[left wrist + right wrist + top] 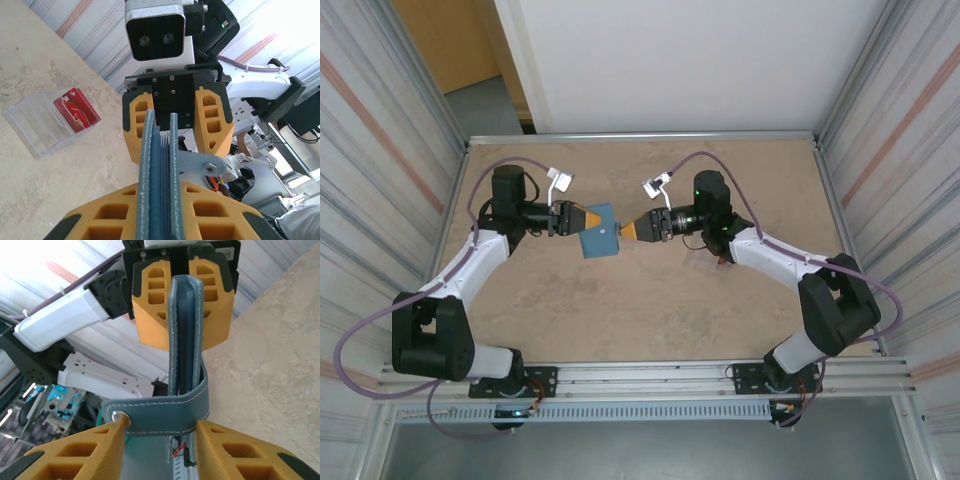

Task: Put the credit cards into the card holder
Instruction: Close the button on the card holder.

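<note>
The teal card holder is held flat above the table between both grippers. My left gripper is shut on its left edge; in the left wrist view the fingers clamp the closed covers. My right gripper stands open around the opposite edge. The snap strap lies across the gap, its snap end against one fingertip. One red credit card lies in a clear plastic case on the table. Thin layered edges show between the covers; I cannot tell whether they are cards.
Metal rails border the tan table at the back and sides. Corrugated walls stand close on the left and right. Purple cables loop over both arms.
</note>
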Controlling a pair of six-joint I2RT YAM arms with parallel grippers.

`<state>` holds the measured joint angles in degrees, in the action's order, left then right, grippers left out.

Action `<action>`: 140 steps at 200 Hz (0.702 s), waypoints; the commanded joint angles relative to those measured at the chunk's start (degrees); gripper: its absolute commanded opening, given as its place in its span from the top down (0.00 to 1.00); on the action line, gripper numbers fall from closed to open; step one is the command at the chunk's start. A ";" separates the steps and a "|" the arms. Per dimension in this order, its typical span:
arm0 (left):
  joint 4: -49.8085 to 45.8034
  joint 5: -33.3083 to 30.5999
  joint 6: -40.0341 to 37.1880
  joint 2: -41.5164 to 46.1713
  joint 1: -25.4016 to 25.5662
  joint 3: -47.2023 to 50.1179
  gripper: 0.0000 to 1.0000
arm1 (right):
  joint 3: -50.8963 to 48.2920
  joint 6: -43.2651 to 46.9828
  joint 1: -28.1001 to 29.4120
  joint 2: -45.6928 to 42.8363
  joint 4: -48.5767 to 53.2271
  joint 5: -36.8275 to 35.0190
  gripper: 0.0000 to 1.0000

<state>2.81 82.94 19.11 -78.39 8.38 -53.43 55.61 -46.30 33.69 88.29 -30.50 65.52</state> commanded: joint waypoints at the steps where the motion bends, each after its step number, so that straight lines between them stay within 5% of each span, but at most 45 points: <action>1: -0.67 1.10 -0.96 0.82 0.66 -1.94 1.00 | 2.29 -0.52 1.11 0.83 -1.94 1.73 0.61; 140: -1.93 -0.29 -1.86 0.80 1.63 -1.59 1.00 | 8.26 5.28 1.12 4.52 10.28 -4.68 0.55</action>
<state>1.93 80.53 18.63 -78.39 8.62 -53.52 60.64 -44.93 34.48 91.64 -23.75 64.84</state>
